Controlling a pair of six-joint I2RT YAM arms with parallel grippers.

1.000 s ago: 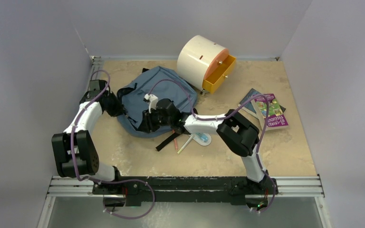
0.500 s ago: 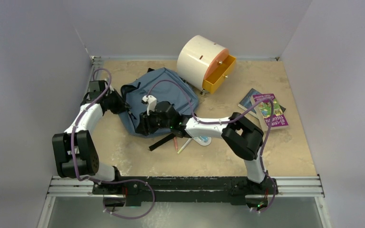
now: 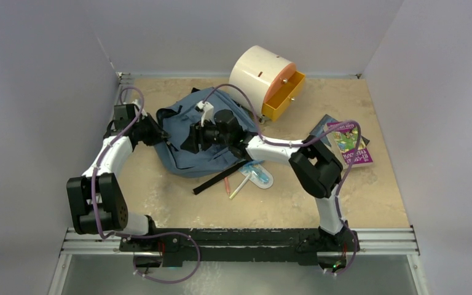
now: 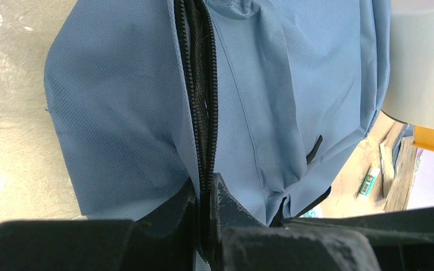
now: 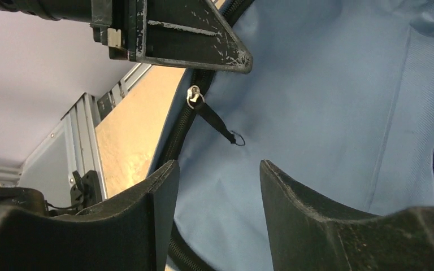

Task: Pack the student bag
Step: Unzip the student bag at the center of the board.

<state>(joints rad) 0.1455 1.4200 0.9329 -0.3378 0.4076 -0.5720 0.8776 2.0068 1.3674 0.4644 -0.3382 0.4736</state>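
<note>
- Student bag: slate-blue backpack, lying slumped on the far-left part of the table, just near-left of the cream drum cabinet with its orange drawer pulled out.
- Left gripper: clenched on the bag's left edge, pinching the fabric right at the black zipper line.
- Right gripper: jaws parted with nothing between them, hovering over the blue panel.
- Zipper pull: metal slider with a black cord tab, lying ahead of the right gripper and just below the left one's finger.
- Step in hand, as judged: unzipping the main opening.
- Handling advice: keep the left pinch firm as an anchor. Bring the right fingers around the cord tab rather than the loose cloth. Close fully, then draw along the zipper line, away from the left gripper, so the teeth part without bunching.
- Awaiting packing: books at far right, pens near the bag's black strap.
</note>
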